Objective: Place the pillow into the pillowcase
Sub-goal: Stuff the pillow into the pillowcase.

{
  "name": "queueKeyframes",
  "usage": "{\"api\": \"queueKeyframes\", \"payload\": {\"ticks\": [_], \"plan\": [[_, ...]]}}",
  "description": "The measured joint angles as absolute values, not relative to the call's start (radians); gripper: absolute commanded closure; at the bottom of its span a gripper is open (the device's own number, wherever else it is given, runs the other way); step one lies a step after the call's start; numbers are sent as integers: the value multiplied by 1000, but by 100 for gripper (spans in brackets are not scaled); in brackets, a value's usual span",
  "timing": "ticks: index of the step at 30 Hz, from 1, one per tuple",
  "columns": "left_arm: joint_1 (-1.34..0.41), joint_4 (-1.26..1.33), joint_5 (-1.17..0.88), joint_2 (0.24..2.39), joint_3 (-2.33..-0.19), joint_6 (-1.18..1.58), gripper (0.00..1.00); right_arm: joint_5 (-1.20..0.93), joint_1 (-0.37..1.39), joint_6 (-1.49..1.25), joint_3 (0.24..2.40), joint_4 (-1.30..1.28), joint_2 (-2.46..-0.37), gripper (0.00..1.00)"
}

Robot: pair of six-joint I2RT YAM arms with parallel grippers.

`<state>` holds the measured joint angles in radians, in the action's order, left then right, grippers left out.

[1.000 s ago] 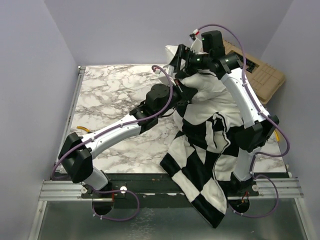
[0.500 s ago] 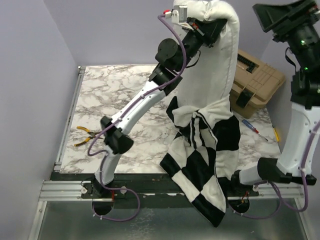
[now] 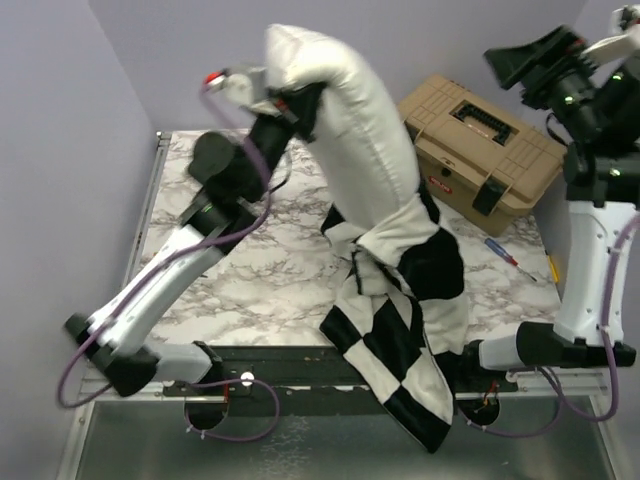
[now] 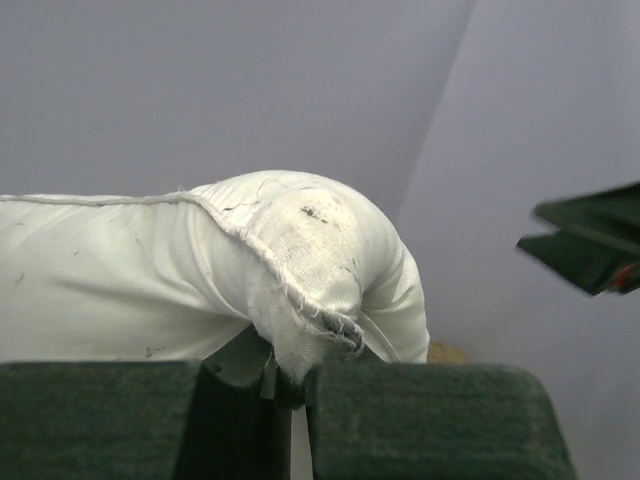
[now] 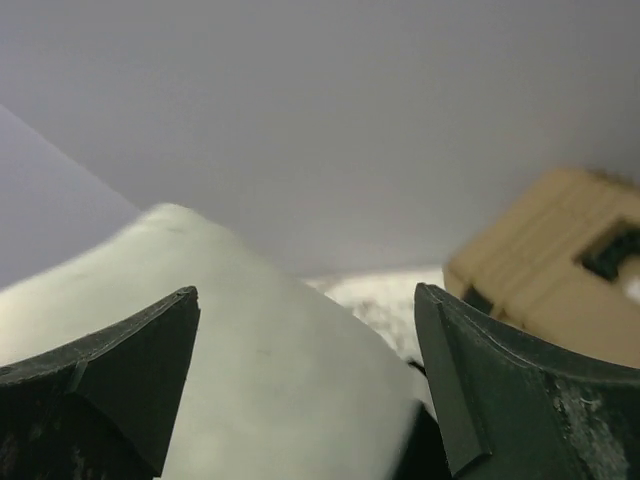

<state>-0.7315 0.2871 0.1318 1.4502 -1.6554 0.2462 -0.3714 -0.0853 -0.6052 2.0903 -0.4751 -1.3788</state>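
My left gripper (image 3: 292, 98) is raised high over the table's back and is shut on a corner of the white pillow (image 3: 355, 140). The pinched corner shows in the left wrist view (image 4: 300, 345). The pillow hangs down to the right, and its lower end sits inside the black-and-white checked pillowcase (image 3: 405, 330). The pillowcase bunches round that end and drapes over the table's front edge. My right gripper (image 3: 520, 62) is open and empty, raised at the far right, apart from the pillow. The pillow (image 5: 230, 370) shows blurred beyond its fingers in the right wrist view.
A tan hard case (image 3: 480, 145) stands at the back right of the marble table (image 3: 220, 270). A screwdriver (image 3: 502, 252) and a yellow tool (image 3: 552, 268) lie near the right edge. Purple walls close in on the left, back and right.
My left arm swung the pillow's top from the upper right to the left, so the pillow now leans left. The right gripper stayed raised at the far right.
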Motion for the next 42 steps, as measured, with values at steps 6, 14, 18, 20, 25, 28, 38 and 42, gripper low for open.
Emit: {"api": "queueKeyframes", "payload": {"ticks": [6,14,18,20,25,28,38,42], "plan": [[-734,91,400,846,-1246,163,100,-458,-77,-518,1766,-682,-1443,6],[-733,-319,669,471,-1170,218,100,-591,188,-445,1427,-854,-1477,6],[-732,-437,693,441,-1167,255,100,-683,402,-445,1370,-857,-1546,8],[-732,-466,693,445,-1152,273,100,-720,476,-446,1373,-846,-1609,28],[-732,-502,689,482,-1128,295,100,-770,564,-479,1425,-826,-1754,100],[-732,-483,669,527,-1125,290,100,-722,566,-488,1565,-883,-1798,100],[-727,-303,559,652,-1098,245,100,-426,457,-392,2373,-932,-1873,97],[-727,-260,527,661,-1022,249,100,-387,419,-392,2303,-813,-1818,52]]}}
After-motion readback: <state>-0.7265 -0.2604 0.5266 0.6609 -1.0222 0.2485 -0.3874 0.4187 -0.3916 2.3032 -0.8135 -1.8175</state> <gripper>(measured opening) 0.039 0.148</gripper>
